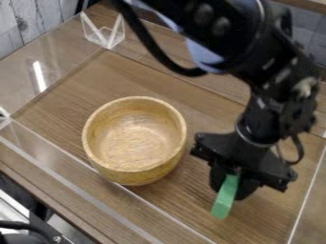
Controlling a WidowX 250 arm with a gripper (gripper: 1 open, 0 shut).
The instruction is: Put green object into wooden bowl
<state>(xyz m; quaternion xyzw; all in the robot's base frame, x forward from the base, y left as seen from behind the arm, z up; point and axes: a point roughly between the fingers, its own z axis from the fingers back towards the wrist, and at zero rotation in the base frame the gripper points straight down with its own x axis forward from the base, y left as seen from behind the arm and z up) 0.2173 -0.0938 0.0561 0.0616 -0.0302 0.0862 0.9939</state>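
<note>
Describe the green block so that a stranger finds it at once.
On the wooden table, right of the round wooden bowl in the picture, a black pincer points down. The narrow block sticks out below it, and its bright green sets it apart from the tan bowl and black pincer.

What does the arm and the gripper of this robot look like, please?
The arm is black with pale grey mottled patches, bulky and rounded, and a thick black cable loops beside it. The gripper is black too, with chunky, angular, jointed parts. No readable marking shows.
</note>
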